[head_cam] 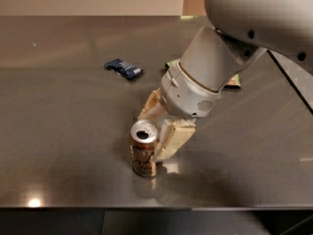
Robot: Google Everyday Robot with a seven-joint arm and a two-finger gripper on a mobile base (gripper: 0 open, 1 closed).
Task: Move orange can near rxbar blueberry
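Observation:
The orange can [145, 151] stands upright on the dark table near its front edge, silver top up. My gripper [149, 137] has come down on it from the right. One pale finger [173, 138] is by the can's right side and the other [148, 107] sits just behind its top, so the can stands between the fingertips and the gripper is still closing on it. The rxbar blueberry [123, 68], a small flat dark blue bar, lies well behind and left of the can.
A green snack bag [234, 81] lies behind my arm, mostly hidden by it. The large white arm [215, 67] covers the table's right middle. The table's front edge [146, 207] runs just in front of the can.

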